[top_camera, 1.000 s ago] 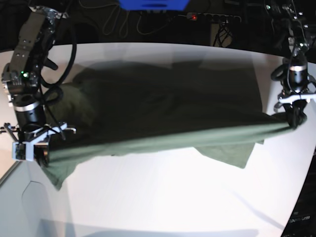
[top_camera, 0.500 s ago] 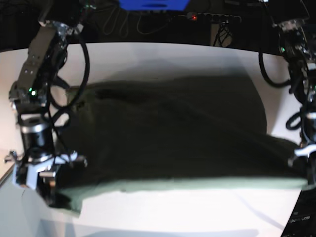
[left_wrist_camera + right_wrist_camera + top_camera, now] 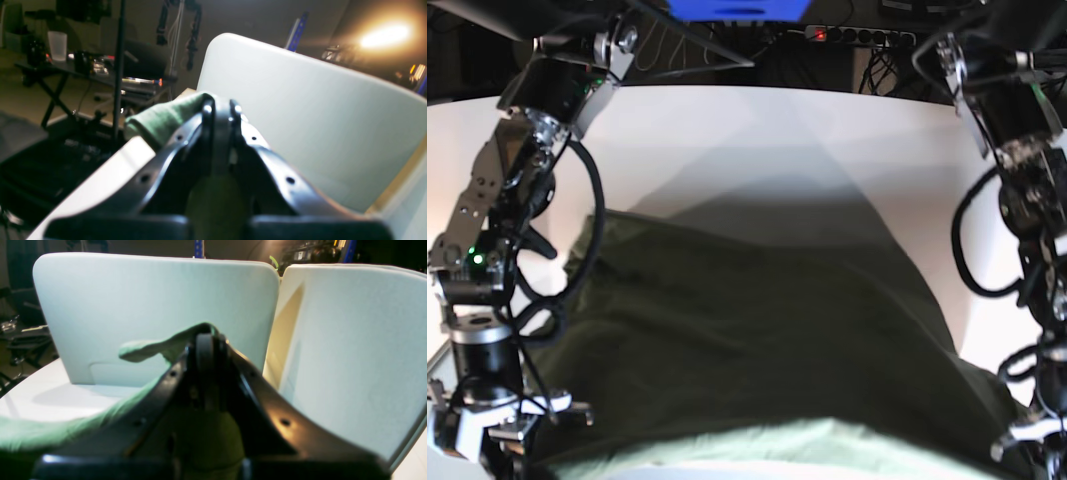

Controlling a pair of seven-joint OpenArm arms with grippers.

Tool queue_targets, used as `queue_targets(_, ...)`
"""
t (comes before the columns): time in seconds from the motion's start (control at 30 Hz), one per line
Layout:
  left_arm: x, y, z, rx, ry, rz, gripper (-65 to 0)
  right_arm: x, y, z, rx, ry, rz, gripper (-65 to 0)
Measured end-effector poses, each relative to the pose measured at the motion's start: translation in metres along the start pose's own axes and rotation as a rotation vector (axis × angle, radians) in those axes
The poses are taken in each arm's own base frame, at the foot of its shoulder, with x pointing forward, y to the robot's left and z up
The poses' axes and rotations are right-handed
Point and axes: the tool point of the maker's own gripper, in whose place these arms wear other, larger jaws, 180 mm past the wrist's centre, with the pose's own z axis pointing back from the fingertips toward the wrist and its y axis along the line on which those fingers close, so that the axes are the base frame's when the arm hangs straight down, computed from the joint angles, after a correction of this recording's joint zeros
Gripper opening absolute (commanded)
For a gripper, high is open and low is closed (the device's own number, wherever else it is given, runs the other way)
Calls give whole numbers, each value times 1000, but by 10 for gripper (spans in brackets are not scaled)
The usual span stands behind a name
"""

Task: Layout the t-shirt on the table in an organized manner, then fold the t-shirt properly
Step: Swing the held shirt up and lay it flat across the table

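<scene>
Both arms reach high, left gripper (image 3: 220,110) and right gripper (image 3: 206,336) clamped.

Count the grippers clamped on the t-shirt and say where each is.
2. The left gripper pinches the t-shirt at the base view's lower right; the right gripper pinches it at the lower left.

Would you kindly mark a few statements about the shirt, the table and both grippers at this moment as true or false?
1. The left gripper is shut on the t-shirt. True.
2. The right gripper hangs open with nothing in it. False: it is shut on green fabric of the shirt.
3. The shirt is stretched between the two arms across the base view. True.
4. The shirt is bright red. False: it is olive green.
5. The table is white. True.
6. The shirt lies folded into a neat small square. False: it is spread wide and held at both ends.
</scene>
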Motion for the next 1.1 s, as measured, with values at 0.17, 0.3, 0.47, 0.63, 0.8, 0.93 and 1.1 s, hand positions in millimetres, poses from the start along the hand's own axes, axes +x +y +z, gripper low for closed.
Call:
queue_targets(0.17,-18,11,-11,31,52,14,-650,8,-2,-10,-1,-27,-5,-650)
queue_targets(0.3,-26,16,-23,49,73,33,-650,-5,-3,-28,5,12,-17,-650)
queue_targets(0.47,-38,25,-46,80,101,68,-650,-15,-7,-56,13,40,-33,-650)
queue_targets(0.63,-59,26,-74,117,155,145,-650,-18,-7,-96,31,71,-64,-650)
queue_targets(0.8,-69,13,-108,128,192,229,-650,4,-20,-137,33,59,-66,-650)
queue_targets(0.93,-40,-7,-136,93,148,266,-650,54,-35,-160,16,-24,-48,-650)
queue_targets(1.1,20,-39,-166,20,48,248,-650,116,-52,-170,-22,-139,14,-650)
